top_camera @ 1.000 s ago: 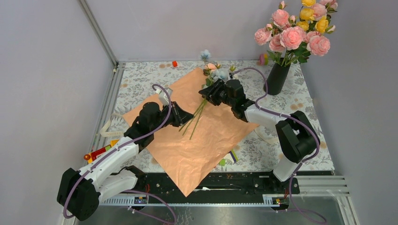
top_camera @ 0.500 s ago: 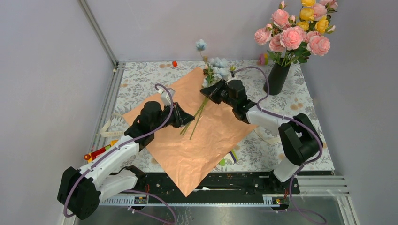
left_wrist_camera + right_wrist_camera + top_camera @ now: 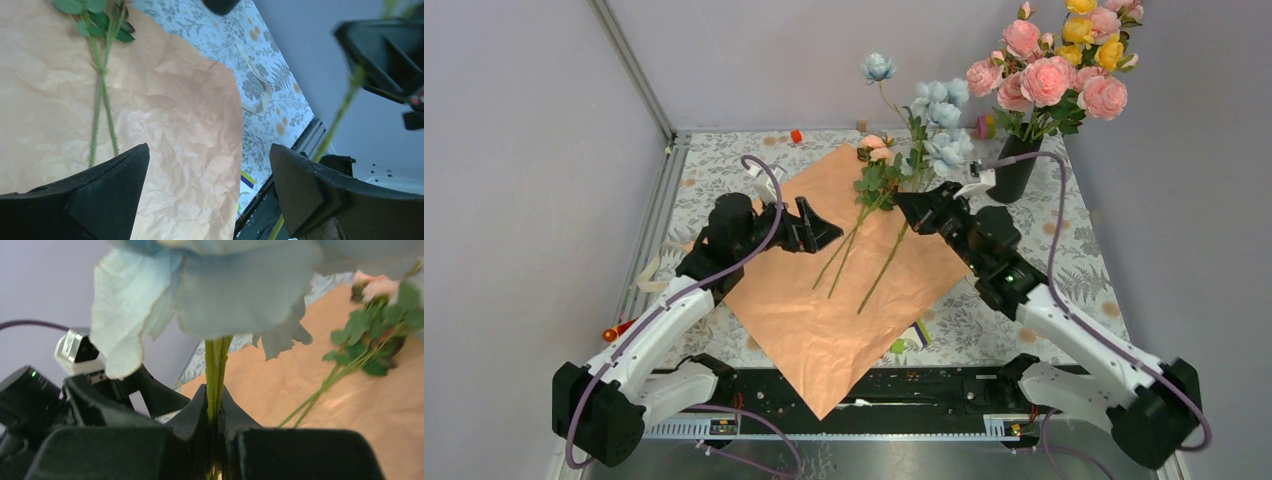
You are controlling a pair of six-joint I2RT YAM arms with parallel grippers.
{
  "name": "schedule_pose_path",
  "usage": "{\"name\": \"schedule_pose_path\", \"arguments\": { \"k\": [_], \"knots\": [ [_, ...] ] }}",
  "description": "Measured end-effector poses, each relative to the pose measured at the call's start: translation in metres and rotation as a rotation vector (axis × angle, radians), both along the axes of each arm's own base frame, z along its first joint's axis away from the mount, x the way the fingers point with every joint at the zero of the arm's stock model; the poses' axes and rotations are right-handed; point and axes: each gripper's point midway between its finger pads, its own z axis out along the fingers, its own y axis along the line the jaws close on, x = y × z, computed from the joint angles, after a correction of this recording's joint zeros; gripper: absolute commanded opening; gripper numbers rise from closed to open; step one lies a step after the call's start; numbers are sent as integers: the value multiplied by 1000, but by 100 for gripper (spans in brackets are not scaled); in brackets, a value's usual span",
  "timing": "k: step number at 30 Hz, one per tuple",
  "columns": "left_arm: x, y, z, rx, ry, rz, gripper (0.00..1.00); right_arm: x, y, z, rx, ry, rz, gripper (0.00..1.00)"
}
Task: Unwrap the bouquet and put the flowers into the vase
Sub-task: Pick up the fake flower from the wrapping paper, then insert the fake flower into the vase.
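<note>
Where the grey walls (image 3: pixel 524 150) meet behind an aluminium post (image 3: pixel 629 65), we see a table covered by a floral-print cloth (image 3: pixel 724 165). A crinkled peach wrapping paper (image 3: pixel 824 320) is spread flat on it at frame centre. Our right gripper (image 3: pixel 912 205) is clamped on the green stems of the pale-blue flowers (image 3: pixel 939 110), holding them raised at upper centre. Our left gripper (image 3: pixel 818 228) hangs with fingers spread wide, grasping nothing, over the paper's left part. Two leafy stems with a pink bloom (image 3: pixel 871 185) lie on the paper between the grippers. The black vase (image 3: pixel 1014 170) stands at upper right on the cloth, carrying pink and yellow roses (image 3: pixel 1049 75).
</note>
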Motion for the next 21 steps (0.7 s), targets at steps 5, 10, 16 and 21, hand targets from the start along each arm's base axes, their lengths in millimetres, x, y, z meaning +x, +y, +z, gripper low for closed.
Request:
{"name": "schedule_pose_path", "arguments": {
  "k": [5,10,16,21],
  "knots": [
    [19,31,18,53,-48,75,99,-31,-46,43,-127,-191,-86,0],
    [31,69,43,125,-130,165,99,-45,-89,71,-263,-303,-210,0],
    [41,102,73,160,-213,273,99,-34,-123,100,-467,-409,-373,0],
    [55,137,62,193,-170,414,99,-9,-145,112,-598,-441,-494,0]
  ]
}}
